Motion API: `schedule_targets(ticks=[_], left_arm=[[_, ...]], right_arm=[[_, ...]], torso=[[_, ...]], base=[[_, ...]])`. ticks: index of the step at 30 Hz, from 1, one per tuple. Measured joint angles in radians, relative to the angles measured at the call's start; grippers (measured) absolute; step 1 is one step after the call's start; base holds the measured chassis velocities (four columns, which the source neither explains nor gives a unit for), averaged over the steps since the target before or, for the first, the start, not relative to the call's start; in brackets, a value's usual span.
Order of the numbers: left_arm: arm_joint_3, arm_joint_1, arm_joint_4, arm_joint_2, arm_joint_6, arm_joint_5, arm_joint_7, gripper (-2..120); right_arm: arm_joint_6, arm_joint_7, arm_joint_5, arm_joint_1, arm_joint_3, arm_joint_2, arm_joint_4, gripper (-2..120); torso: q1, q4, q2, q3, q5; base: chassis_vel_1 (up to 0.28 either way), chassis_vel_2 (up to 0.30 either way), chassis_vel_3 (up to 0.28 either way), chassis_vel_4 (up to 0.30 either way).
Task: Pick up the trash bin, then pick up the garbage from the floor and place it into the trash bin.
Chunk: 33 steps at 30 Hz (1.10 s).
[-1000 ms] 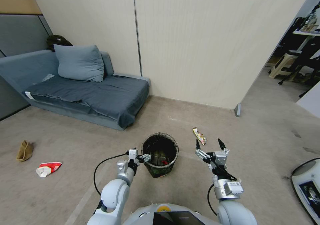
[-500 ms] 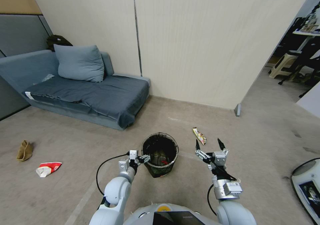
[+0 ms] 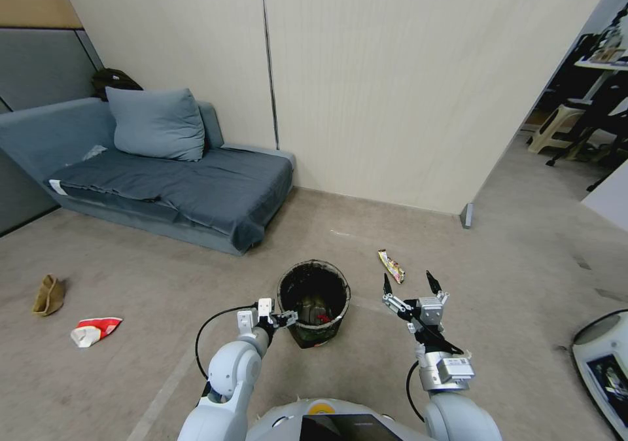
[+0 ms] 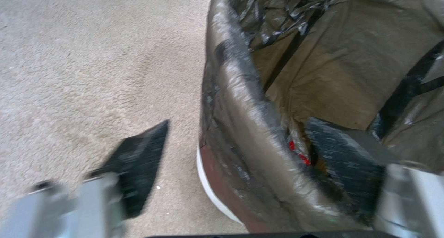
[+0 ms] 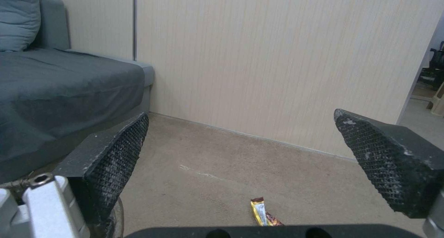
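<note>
Centre of your head view, low down: the small round white plastic trash bin with a black bag liner (image 3: 314, 303) stands on the carpet floor (image 3: 163, 284). Your left pincer (image 3: 286, 317) straddles its near rim, fingers apart, one pad inside the liner and one outside. Your right pincer (image 3: 407, 284) hangs wide open just right of the bin. A yellow snack wrapper (image 3: 391, 265) lies beyond it; a red-and-white wrapper (image 3: 95, 330) and a brown paper piece (image 3: 48, 294) lie at lower left.
</note>
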Motion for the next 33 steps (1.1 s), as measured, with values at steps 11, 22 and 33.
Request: schedule_targets(ticks=[11, 22, 33], left_arm=[[0.009, 0.006, 0.002, -0.006, -0.004, 0.009, -0.01, 27], [0.021, 0.016, 0.014, -0.02, -0.007, 0.02, -0.013, 6], [0.021, 0.034, 0.015, -0.029, -0.008, 0.035, -0.014, 3]], right_arm=[[0.001, 0.0, 0.002, 0.003, -0.001, 0.0, -0.001, 100], [0.002, -0.001, 0.003, 0.003, -0.002, 0.0, 0.001, 100], [0.0, 0.015, -0.004, 0.005, -0.009, 0.0, 0.005, 100]], torso=[[0.0, 0.0, 0.0, 0.0, 0.0001], [0.0, 0.0001, 0.0, 0.0, 0.0002], [0.0, 0.0, 0.0, 0.0, -0.0001]], base=[[0.0, 0.0, 0.0, 0.0], [0.0, 0.0, 0.0, 0.0], [0.0, 0.0, 0.0, 0.0]])
